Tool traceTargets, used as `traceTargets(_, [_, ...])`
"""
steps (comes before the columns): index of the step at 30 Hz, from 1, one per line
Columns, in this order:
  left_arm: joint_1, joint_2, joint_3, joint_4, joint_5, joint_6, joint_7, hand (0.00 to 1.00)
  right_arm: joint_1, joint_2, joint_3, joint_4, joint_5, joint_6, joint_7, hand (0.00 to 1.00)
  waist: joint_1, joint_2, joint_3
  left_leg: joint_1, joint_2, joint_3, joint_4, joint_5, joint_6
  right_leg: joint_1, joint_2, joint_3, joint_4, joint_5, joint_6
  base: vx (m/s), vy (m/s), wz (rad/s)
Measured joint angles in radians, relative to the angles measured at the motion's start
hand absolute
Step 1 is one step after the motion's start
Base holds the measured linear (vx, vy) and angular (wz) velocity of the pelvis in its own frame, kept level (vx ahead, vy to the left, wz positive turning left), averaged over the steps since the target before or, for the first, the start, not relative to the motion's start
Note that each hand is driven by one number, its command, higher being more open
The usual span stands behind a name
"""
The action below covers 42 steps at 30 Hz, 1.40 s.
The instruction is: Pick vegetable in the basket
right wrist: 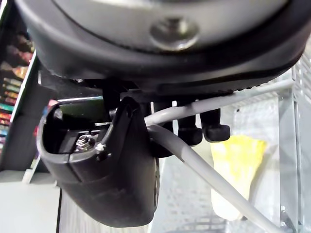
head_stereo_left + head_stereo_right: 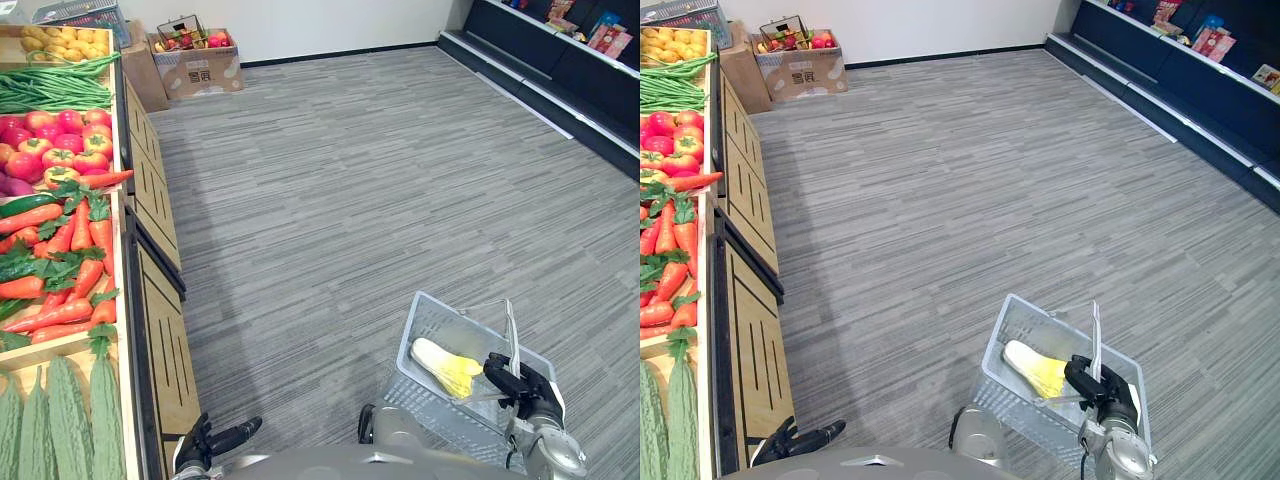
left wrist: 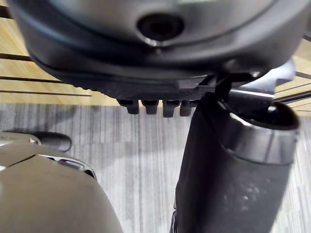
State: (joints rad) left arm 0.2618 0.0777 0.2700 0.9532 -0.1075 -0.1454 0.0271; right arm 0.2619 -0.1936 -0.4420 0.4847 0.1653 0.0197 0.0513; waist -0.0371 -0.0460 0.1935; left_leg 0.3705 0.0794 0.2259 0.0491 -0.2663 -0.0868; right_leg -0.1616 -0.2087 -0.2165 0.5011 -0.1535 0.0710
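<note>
Along the left runs a wooden counter [image 2: 165,340] stocked with bitter gourds [image 2: 70,420], carrots [image 2: 60,270], tomatoes [image 2: 60,140] and green beans [image 2: 50,90]. A cardboard box [image 2: 200,65] of produce stands past its far end, by the wall. The left hand [image 2: 215,440] hangs low just beside the counter's front, fingers loose and holding nothing. Open grey floor lies between it and the basket [image 2: 436,322], a grey mesh one at lower right. In it lies a cabbage [image 2: 445,365], white-stemmed with yellow leaves. The right hand [image 2: 515,383] is clenched round the basket's handle [image 1: 209,170]. Dark shelves [image 2: 560,70] line the right wall, well apart.
</note>
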Motion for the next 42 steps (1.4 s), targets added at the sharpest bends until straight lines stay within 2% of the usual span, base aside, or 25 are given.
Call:
traceTargets(2, [-0.002, -0.001, 0.000, -0.003, -0.001, -0.001, 0.005, 1.00, 0.001, 0.000, -0.002, 0.000, 0.001, 0.000, 0.002, 0.00, -0.009, 0.007, -0.012, -0.023, 0.010, -0.031, 0.010, -0.017, -0.011, -0.015, -0.005, -0.012, 0.024, -0.038, 0.005, 0.13, -0.084, 0.44])
traceTargets(5, [-0.010, 0.000, 0.000, -0.003, -0.001, -0.001, 0.008, 1.00, 0.001, -0.002, -0.002, 0.000, 0.008, 0.000, 0.010, 0.00, -0.028, 0.037, -0.035, -0.098, 0.067, -0.078, 0.092, -0.055, -0.039, -0.014, 0.008, -0.080, 0.023, -0.091, 0.001, 0.17, -0.119, 0.48])
traceTargets(7, [-0.010, 0.000, 0.000, -0.002, -0.005, -0.001, 0.009, 1.00, -0.001, -0.007, -0.002, 0.000, 0.008, 0.000, 0.012, 0.00, -0.021, 0.041, -0.041, -0.146, 0.093, -0.093, 0.195, -0.058, -0.044, 0.000, 0.025, -0.097, 0.020, -0.112, -0.015, 0.24, -0.175, 0.25])
traceTargets(8, [-0.007, -0.001, 0.000, -0.002, -0.009, -0.001, 0.009, 1.00, 0.000, -0.010, -0.002, 0.000, 0.008, 0.000, 0.016, 0.00, -0.021, 0.041, -0.040, -0.194, 0.119, -0.096, 0.314, -0.057, -0.043, 0.031, 0.042, -0.110, -0.001, -0.120, -0.023, 0.29, -0.226, 0.12])
traceTargets(9, [-0.004, -0.001, 0.002, -0.002, -0.013, -0.001, 0.009, 1.00, 0.001, -0.014, -0.002, 0.000, 0.009, 0.000, 0.021, 0.00, -0.019, 0.044, -0.040, -0.230, 0.152, -0.088, 0.440, -0.043, -0.025, 0.075, 0.069, -0.118, -0.029, -0.123, -0.030, 0.30, -0.226, 0.07])
traceTargets(10, [0.003, -0.001, 0.002, -0.002, -0.015, 0.000, 0.010, 1.00, 0.002, -0.016, -0.002, 0.000, 0.009, 0.000, 0.024, 0.00, -0.019, 0.044, -0.040, -0.243, 0.172, -0.080, 0.498, -0.026, -0.014, 0.104, 0.083, -0.121, -0.046, -0.125, -0.033, 0.25, -0.156, -0.09])
traceTargets(12, [0.023, -0.005, 0.002, -0.002, -0.022, 0.002, 0.013, 1.00, 0.028, -0.035, -0.002, -0.020, 0.029, 0.000, 0.023, 0.00, -0.008, 0.029, -0.041, -0.283, 0.247, -0.002, 0.717, 0.065, 0.041, 0.219, 0.112, -0.117, -0.133, -0.126, -0.045, 0.23, -0.136, -0.17])
traceTargets(13, [0.021, -0.008, 0.002, -0.002, -0.030, 0.002, 0.013, 1.00, 0.035, -0.042, -0.005, -0.028, 0.037, -0.002, 0.017, 0.00, -0.004, 0.027, -0.042, -0.297, 0.258, 0.024, 0.754, 0.044, 0.044, 0.240, 0.112, -0.113, -0.149, -0.126, -0.045, 0.23, -0.103, -0.13])
traceTargets(14, [0.017, -0.015, 0.002, -0.013, -0.041, 0.002, 0.012, 1.00, 0.035, -0.048, -0.014, -0.037, 0.039, -0.004, 0.005, 0.00, -0.003, 0.019, -0.043, -0.331, 0.262, 0.065, 0.789, -0.009, 0.047, 0.280, 0.104, -0.105, -0.181, -0.125, -0.045, 0.19, -0.057, -0.08])
traceTargets(16, [0.022, -0.014, 0.004, -0.034, -0.045, -0.004, 0.007, 1.00, 0.036, -0.047, -0.028, -0.045, 0.041, -0.004, -0.005, 0.00, 0.004, 0.009, -0.039, -0.392, 0.237, 0.087, 0.774, -0.063, 0.046, 0.340, 0.082, -0.101, -0.222, -0.121, -0.038, 0.24, 0.033, -0.03])
traceTargets(18, [0.020, -0.016, 0.004, -0.063, -0.048, -0.007, 0.007, 1.00, 0.025, -0.045, -0.039, -0.045, 0.046, -0.007, -0.017, 0.00, 0.014, 0.005, -0.036, -0.483, 0.188, 0.121, 0.652, -0.070, 0.033, 0.375, 0.043, -0.100, -0.224, -0.117, -0.031, 0.25, 0.168, 0.01])
traceTargets(19, [0.018, -0.023, 0.001, -0.071, -0.047, -0.007, 0.013, 1.00, 0.024, -0.050, -0.043, -0.045, 0.046, -0.008, -0.021, 0.00, 0.010, 0.018, -0.036, -0.508, 0.155, 0.142, 0.469, 0.043, 0.043, 0.389, 0.037, -0.102, -0.223, -0.115, -0.015, 0.21, 0.219, -0.04])
traceTargets(20, [0.019, -0.026, -0.001, -0.072, -0.047, -0.006, 0.016, 1.00, 0.020, -0.041, -0.045, -0.031, 0.046, -0.008, -0.023, 0.00, 0.021, 0.013, -0.039, -0.501, 0.136, 0.141, 0.424, 0.118, 0.052, 0.394, 0.029, -0.088, -0.223, -0.132, 0.016, 0.15, 0.161, -0.09])
traceTargets(21, [0.018, -0.021, 0.000, -0.071, -0.047, -0.006, 0.018, 1.00, 0.020, -0.031, -0.041, -0.023, 0.046, -0.007, -0.022, 0.00, 0.025, 0.018, -0.047, -0.488, 0.112, 0.154, 0.396, 0.118, 0.052, 0.394, 0.011, -0.076, -0.234, -0.133, 0.020, 0.22, 0.170, -0.05])
traceTargets(22, [0.008, -0.004, 0.001, -0.077, -0.047, -0.006, 0.027, 1.00, 0.018, -0.020, -0.039, -0.024, 0.048, -0.008, -0.014, 0.00, 0.018, -0.029, -0.055, -0.485, 0.068, 0.157, 0.354, 0.128, 0.067, 0.395, 0.002, -0.042, -0.287, -0.129, 0.023, 0.18, 0.088, 0.14])
traceTargets(23, [0.000, 0.002, 0.001, -0.077, -0.047, -0.005, 0.030, 1.00, 0.014, -0.021, -0.039, -0.024, 0.047, -0.008, -0.012, 0.00, 0.015, -0.034, -0.050, -0.490, 0.051, 0.156, 0.345, 0.131, 0.072, 0.397, 0.000, -0.042, -0.309, -0.124, 0.026, 0.19, 0.078, 0.24])
traceTargets(25, [-0.004, 0.008, 0.001, -0.077, -0.047, -0.005, 0.033, 1.00, 0.008, -0.022, -0.040, -0.018, 0.045, -0.008, -0.013, 0.00, 0.008, -0.026, -0.043, -0.485, 0.040, 0.149, 0.330, 0.136, 0.078, 0.415, 0.001, -0.040, -0.336, -0.080, 0.053, 0.13, 0.053, 0.22])
traceTargets(26, [-0.003, -0.001, -0.005, -0.073, -0.047, -0.004, 0.033, 1.00, 0.007, -0.022, -0.035, 0.003, 0.044, -0.007, -0.005, 0.00, 0.011, -0.014, -0.038, -0.448, 0.030, 0.151, 0.278, 0.155, 0.080, 0.433, 0.004, -0.041, -0.347, -0.047, 0.048, 0.12, 0.055, 0.13])
traceTargets(28, [0.004, -0.007, -0.019, -0.063, -0.047, -0.004, 0.033, 1.00, 0.006, -0.022, -0.027, 0.029, 0.043, -0.007, 0.003, 0.00, 0.018, -0.008, -0.039, -0.398, 0.016, 0.152, 0.199, 0.188, 0.076, 0.446, 0.006, -0.038, -0.346, -0.017, 0.046, 0.08, 0.021, 0.06])
traceTargets(30, [0.014, -0.013, -0.028, -0.058, -0.047, -0.003, 0.030, 1.00, -0.003, -0.021, -0.012, 0.050, 0.044, -0.007, 0.007, 0.00, 0.019, 0.014, -0.051, -0.341, 0.002, 0.152, 0.083, 0.243, 0.070, 0.449, 0.015, -0.031, -0.346, 0.019, 0.049, 0.05, -0.021, 0.06])
traceTargets(33, [0.011, -0.013, -0.037, -0.057, -0.047, -0.004, 0.030, 1.00, -0.007, -0.017, 0.008, 0.065, 0.044, -0.007, 0.006, 0.00, 0.026, 0.014, -0.050, -0.299, -0.009, 0.148, -0.033, 0.306, 0.067, 0.440, 0.025, -0.030, -0.344, 0.036, 0.052, -0.02, -0.027, 0.05])
traceTargets(36, [0.012, -0.008, -0.051, -0.049, -0.046, -0.004, 0.027, 1.00, -0.008, -0.007, 0.009, 0.073, 0.044, -0.007, 0.001, 0.00, 0.031, 0.010, -0.049, -0.264, -0.025, 0.145, -0.114, 0.347, 0.070, 0.437, 0.025, -0.028, -0.339, 0.040, 0.057, -0.03, -0.009, 0.02])
traceTargets(40, [0.012, -0.001, -0.059, -0.035, -0.042, -0.004, 0.027, 1.00, -0.025, -0.006, 0.010, 0.089, 0.035, -0.008, -0.015, 0.00, 0.031, 0.009, -0.049, -0.258, -0.037, 0.147, -0.133, 0.356, 0.074, 0.421, 0.015, -0.024, -0.321, 0.041, 0.058, -0.01, 0.008, -0.04])
traceTargets(41, [-0.018, 0.024, -0.033, -0.002, -0.042, -0.003, 0.030, 1.00, -0.060, 0.002, 0.037, 0.137, 0.004, -0.008, -0.035, 0.00, 0.027, -0.041, -0.042, -0.328, -0.122, 0.087, -0.140, 0.375, 0.103, 0.389, -0.041, -0.033, -0.382, -0.055, 0.060, 0.00, 0.000, 0.00])
traceTargets(42, [-0.017, 0.022, -0.034, -0.002, -0.042, -0.003, 0.029, 1.00, -0.058, 0.002, 0.037, 0.137, 0.004, -0.008, -0.036, 0.00, 0.025, -0.036, -0.044, -0.327, -0.121, 0.084, -0.140, 0.379, 0.105, 0.391, -0.038, -0.037, -0.383, -0.058, 0.057, 0.00, 0.000, 0.00])
